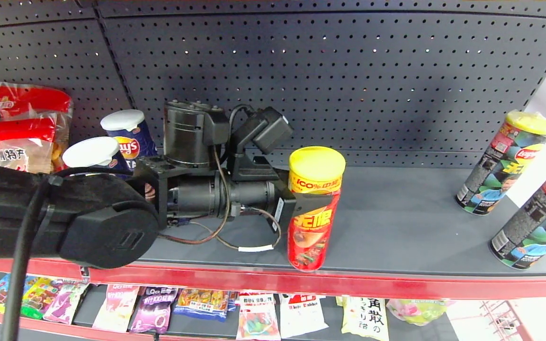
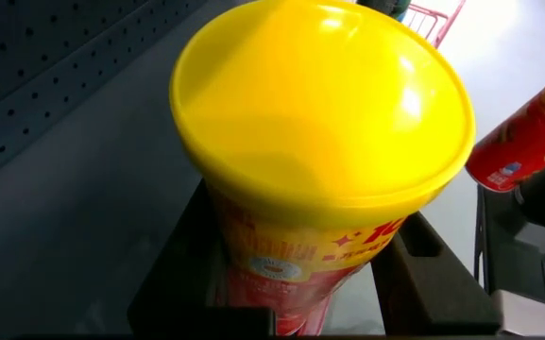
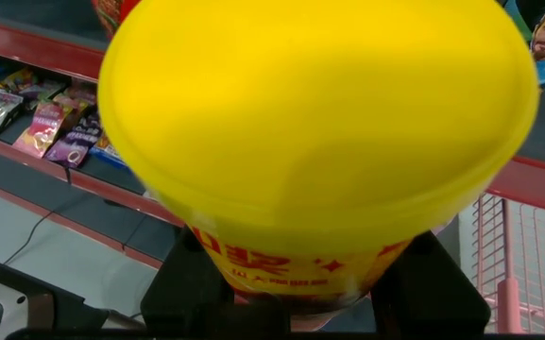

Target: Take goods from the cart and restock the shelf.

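Note:
A red chip can with a yellow lid [image 1: 314, 208] stands upright near the front edge of the grey shelf [image 1: 396, 227]. My left gripper [image 1: 313, 203] is shut on its upper body from the left. In the left wrist view the lid [image 2: 319, 104] sits between the dark fingers [image 2: 433, 274]. My right gripper [image 3: 310, 293] is shut on a second red can with a yellow lid [image 3: 319, 142], held in front of and below the shelf's red edge [image 3: 26, 42]. This second can [image 2: 522, 142] also appears in the left wrist view.
Two black-and-green cans [image 1: 505, 163] lean at the shelf's right end. Two blue cans with white lids [image 1: 126, 135] and red snack bags [image 1: 22, 128] stand at the left. Snack packets [image 1: 254, 315] fill the lower shelf. A pink cart [image 3: 527, 274] is beneath the right gripper.

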Motion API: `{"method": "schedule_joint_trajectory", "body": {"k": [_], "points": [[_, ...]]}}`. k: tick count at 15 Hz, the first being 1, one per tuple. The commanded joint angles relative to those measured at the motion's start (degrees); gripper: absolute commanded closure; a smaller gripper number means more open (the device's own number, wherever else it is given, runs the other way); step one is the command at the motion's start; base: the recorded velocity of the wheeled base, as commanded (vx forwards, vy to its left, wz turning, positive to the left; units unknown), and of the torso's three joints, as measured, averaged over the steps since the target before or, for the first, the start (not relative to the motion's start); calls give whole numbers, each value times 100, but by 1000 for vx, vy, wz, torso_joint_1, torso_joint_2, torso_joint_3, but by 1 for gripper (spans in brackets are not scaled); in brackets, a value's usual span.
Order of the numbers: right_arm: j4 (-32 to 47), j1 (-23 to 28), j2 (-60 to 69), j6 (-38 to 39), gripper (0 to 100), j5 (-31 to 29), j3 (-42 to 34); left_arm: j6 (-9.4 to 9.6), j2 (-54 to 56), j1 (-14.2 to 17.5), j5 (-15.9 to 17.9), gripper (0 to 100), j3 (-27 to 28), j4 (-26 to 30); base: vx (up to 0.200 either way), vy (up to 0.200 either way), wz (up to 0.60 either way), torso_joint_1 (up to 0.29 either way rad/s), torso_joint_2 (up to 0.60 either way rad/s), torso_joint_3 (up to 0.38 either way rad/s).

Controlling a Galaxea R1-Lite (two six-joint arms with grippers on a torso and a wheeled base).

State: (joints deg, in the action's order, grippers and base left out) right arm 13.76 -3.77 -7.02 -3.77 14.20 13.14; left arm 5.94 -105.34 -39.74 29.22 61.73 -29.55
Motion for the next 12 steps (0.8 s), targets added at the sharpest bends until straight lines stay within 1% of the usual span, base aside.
{"method": "schedule_joint_trajectory", "body": {"k": [1,6,10,12], "points": [[4,-1,-10,-1,100,4,13,22,57,-7,13,100,-179,-24,0,0,0,0,0,0],[4,-1,-10,-1,100,12,39,30,57,1,-22,100,-232,-33,0,0,0,0,0,0],[4,-1,-19,-1,100,12,39,4,49,1,-224,100,-214,-24,0,0,0,0,0,0],[4,-1,-27,-1,100,12,39,13,49,-7,-206,100,-214,-24,0,0,0,0,0,0]]}}
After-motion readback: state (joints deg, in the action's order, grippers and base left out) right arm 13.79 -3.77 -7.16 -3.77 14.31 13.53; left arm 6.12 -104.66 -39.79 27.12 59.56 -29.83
